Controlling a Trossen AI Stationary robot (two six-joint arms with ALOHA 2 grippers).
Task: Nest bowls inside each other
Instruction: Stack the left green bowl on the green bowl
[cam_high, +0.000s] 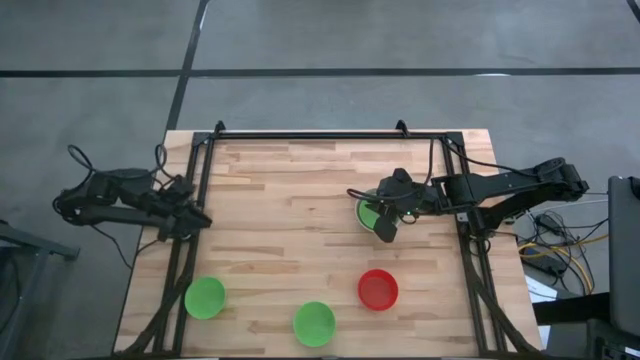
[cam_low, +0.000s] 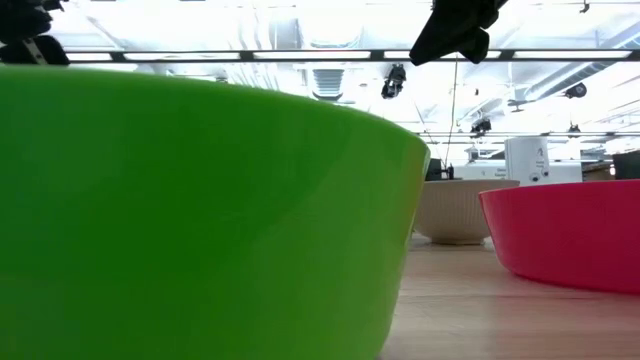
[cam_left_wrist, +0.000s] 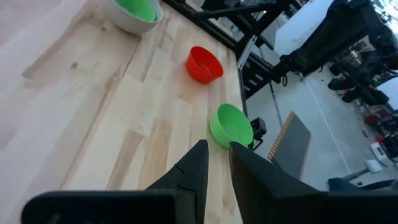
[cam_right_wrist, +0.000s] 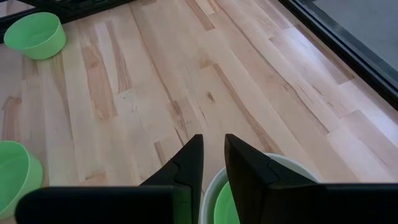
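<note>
high view shows a pale butcher-block wooden table (cam_high: 300, 200) inside a black metal frame (cam_high: 205, 170), with the small round plastic bowls spread over its right and near parts. one bright green bowl (cam_high: 205, 297) sits near the front left corner, a second bright green bowl (cam_high: 313, 322) at the front edge near the middle, and a red bowl (cam_high: 378, 288) just right of that, all three apart from one another. farther back on the right a pale grey-white bowl (cam_high: 366, 214) already carries a third green bowl (cam_left_wrist: 140, 7) seated inside it, so one nesting appears done and three remain. the right gripper (cam_high: 385, 228) hangs over the rim of that nested pair, fingers drawn close with only a narrow gap between them and nothing visibly clamped; in the right wrist view the white rim passes just beneath the fingertips. the left gripper (cam_high: 195, 218) waits at the left edge of the table, fingers likewise nearly together and gripping nothing, well apart from every bowl. judged by appearance, the bowls are thin-walled, light, rigid and smooth, hence liable to slide or tip if pushed on the bare wood. the sound hold would be a pinch on the rim, one finger inside the wall and one outside, lifting straight up. the flared walls should let each seat into the next with little force.
</note>
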